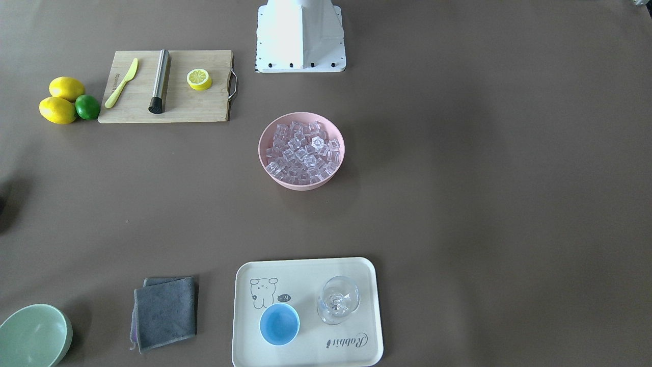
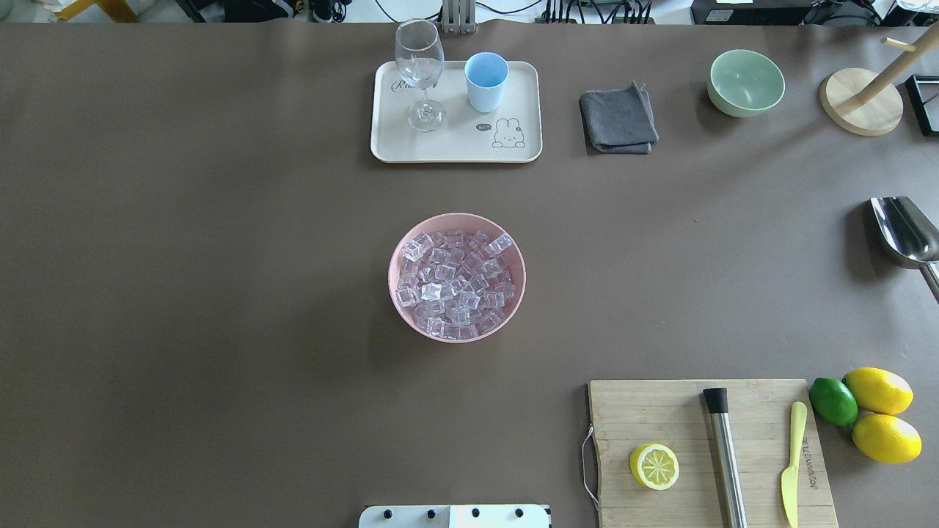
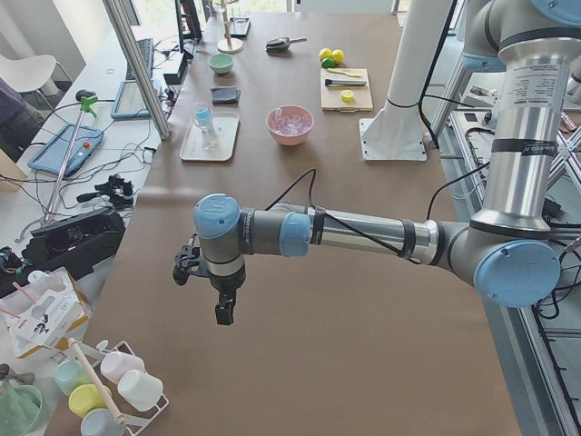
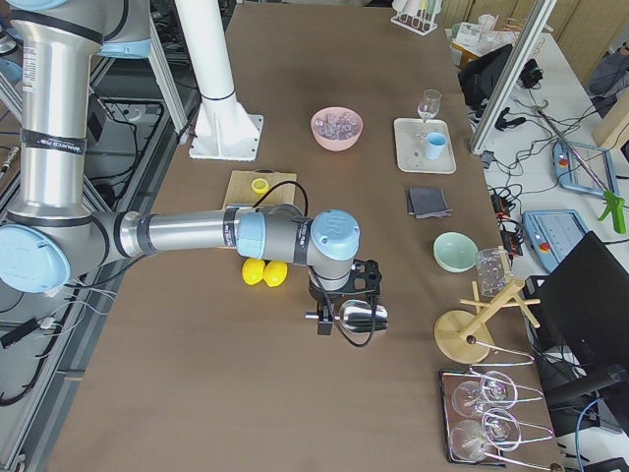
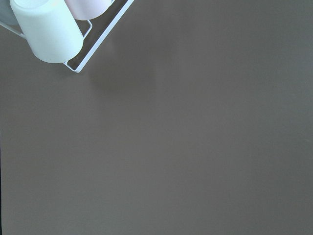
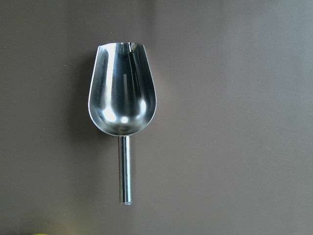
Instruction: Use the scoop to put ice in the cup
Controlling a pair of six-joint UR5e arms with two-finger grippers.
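Nearest the robot's base, on its right, a cutting board [image 2: 660, 411] sits on the table [image 2: 220, 293]. Farther out on that side the scoop [image 6: 122, 98] lies flat on the table, handle pointing back toward the robot, with the right gripper [image 4: 339, 313] hovering above it; I cannot tell whether its fingers are apart. The left gripper [image 3: 223, 313] hangs over bare table at the left end, and its fingers are just as unreadable. Mid-table, the ice [image 2: 455, 275] fills a pink bowl [image 2: 392, 279]. At the far edge, the cup [image 2: 486, 81] stands upright on a tray [image 2: 455, 147] beside a stemmed glass [image 2: 419, 66].
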